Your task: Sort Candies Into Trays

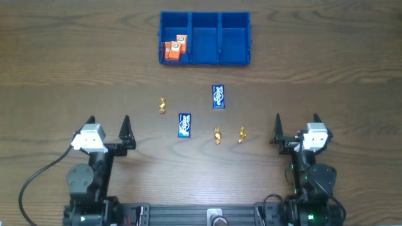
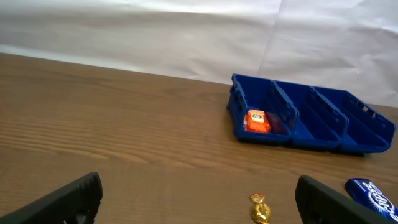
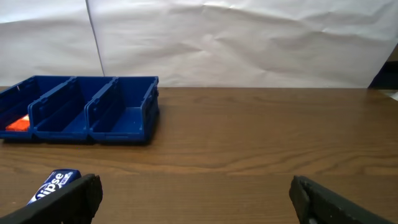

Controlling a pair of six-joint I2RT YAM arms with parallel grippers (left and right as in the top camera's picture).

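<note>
At the far side of the wooden tabletop (image 1: pixel 339 69) sits a blue tray (image 1: pixel 205 37) with three bins; orange candies (image 1: pixel 174 50) lie in its left bin. Nearer the arms, loose on the wood, lie two blue candy bars (image 1: pixel 218 96) and three gold candies (image 1: pixel 217 135). The left pincer (image 1: pixel 108 120) and the right pincer (image 1: pixel 296 119) both stand wide open, holding nothing.

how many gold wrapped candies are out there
3. One gold candy lies toward the left arm's side; two more sit side by side nearer the right arm. All lie loose, none in the tray; none seems hidden.
</note>
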